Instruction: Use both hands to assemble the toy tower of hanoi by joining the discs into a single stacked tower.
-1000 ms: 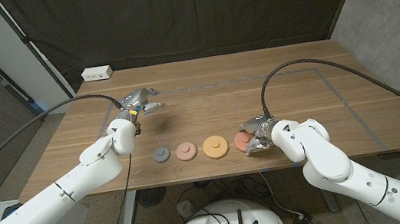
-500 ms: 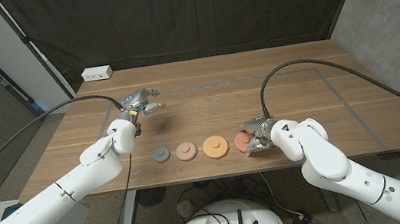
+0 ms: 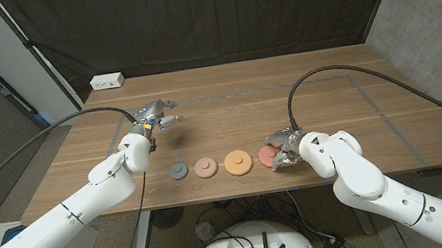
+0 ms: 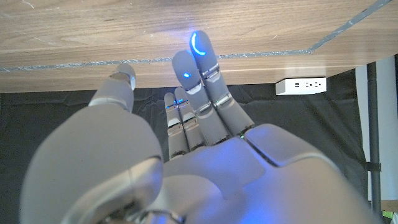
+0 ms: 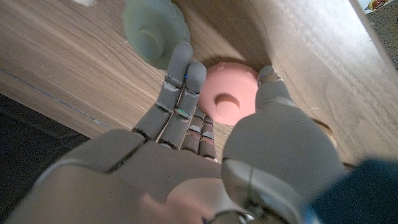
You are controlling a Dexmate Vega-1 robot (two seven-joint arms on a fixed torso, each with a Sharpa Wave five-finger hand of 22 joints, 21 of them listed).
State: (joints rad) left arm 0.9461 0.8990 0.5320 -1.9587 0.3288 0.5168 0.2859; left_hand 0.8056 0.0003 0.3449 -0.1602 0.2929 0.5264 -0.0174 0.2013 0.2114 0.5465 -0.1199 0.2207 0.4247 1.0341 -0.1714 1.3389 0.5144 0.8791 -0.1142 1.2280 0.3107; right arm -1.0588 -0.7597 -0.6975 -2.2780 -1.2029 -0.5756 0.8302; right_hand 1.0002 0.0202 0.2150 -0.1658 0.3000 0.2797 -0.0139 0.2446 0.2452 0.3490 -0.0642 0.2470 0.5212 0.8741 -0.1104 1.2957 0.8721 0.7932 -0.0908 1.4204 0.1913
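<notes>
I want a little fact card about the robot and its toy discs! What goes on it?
discs in the row: grey disc, pink disc, orange disc, red disc, green disc
right hand: fingers around the red disc, which still seems to be on the table
left hand: over the table behind the row, holding nothing
stack: not started
also there: white power strip

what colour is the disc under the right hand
Pinkish red disc, clearest in the right wrist view.

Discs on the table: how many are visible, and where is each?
5, in one row near the table's front edge: the grey disc leftmost, then the pink disc, the orange disc, the red disc, partly covered by the right hand, and the green disc rightmost. None stacked yet.
</notes>
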